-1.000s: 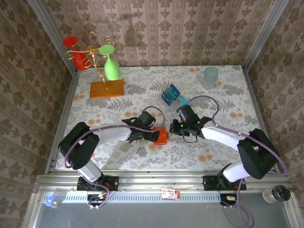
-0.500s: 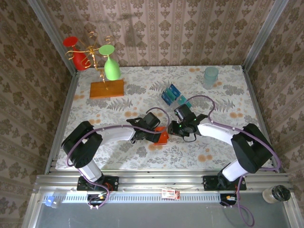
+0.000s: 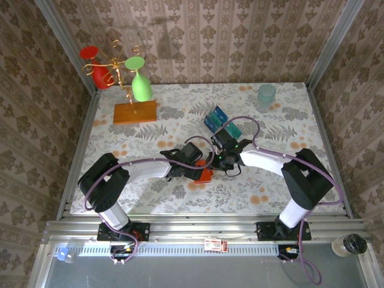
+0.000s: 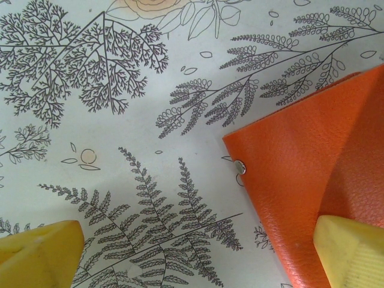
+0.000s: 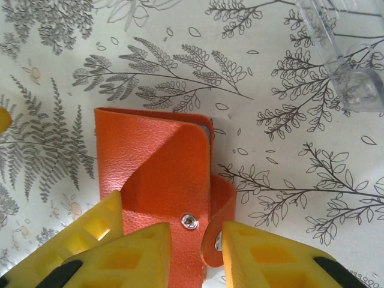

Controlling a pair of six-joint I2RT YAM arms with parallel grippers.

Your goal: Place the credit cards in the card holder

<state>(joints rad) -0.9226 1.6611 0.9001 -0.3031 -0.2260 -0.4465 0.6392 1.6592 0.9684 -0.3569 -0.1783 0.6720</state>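
Note:
The orange-red card holder [image 3: 204, 174] lies folded on the flowered cloth, its snap strap curling up loose [image 5: 221, 211]. Seen in the left wrist view, the card holder [image 4: 306, 174] has one of that gripper's fingertips [image 4: 351, 252] over its face, near a side edge. My left gripper [image 3: 193, 168] is wide open [image 4: 192, 264]. My right gripper [image 3: 218, 160] hovers over the holder's snap end, jaws a little apart [image 5: 197, 255], with the strap between them; one finger [image 5: 273, 258] touches the strap. The credit cards [image 3: 213, 117], dark blue and teal, stand in a clear tray behind the grippers.
The clear tray's corner [image 5: 345, 57] shows close behind the holder. A wooden slab [image 3: 135, 112] with a gold rack, green glass [image 3: 141, 87] and red glass [image 3: 96, 66] stands back left. A pale green cup [image 3: 266, 96] sits back right.
My right gripper has moved left onto the card holder's snap end and its jaws have parted slightly. The left gripper shifted a little right and stays open.

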